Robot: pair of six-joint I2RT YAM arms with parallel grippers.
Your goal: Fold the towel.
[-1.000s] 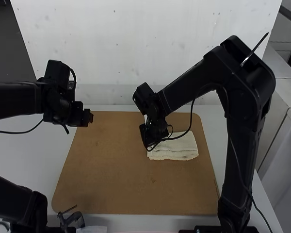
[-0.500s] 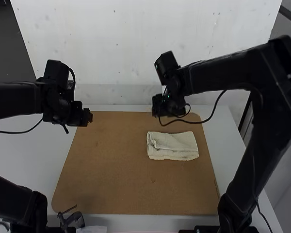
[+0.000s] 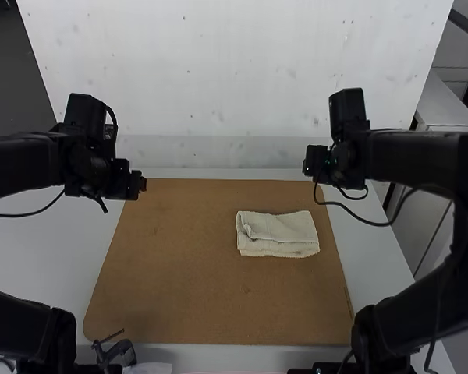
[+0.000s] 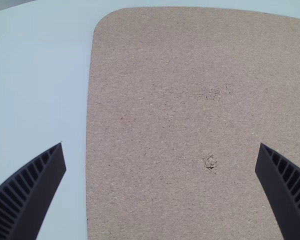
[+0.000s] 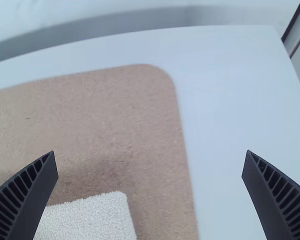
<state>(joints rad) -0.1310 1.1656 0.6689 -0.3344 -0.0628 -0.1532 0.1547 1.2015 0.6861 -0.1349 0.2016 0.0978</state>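
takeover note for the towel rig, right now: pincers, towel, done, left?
Left pincer: open, empty, by the far left corner of the brown board.
Right pincer: open, empty, by the far right corner.
Towel: flat on the board's right half, folded to a small rectangle.
Done: folding looks finished, as far as I can judge.
Left: perhaps smooth the uneven upper layer, which is creased on its left side; otherwise probably nothing.

Left claw and right claw, both with fingers wide apart
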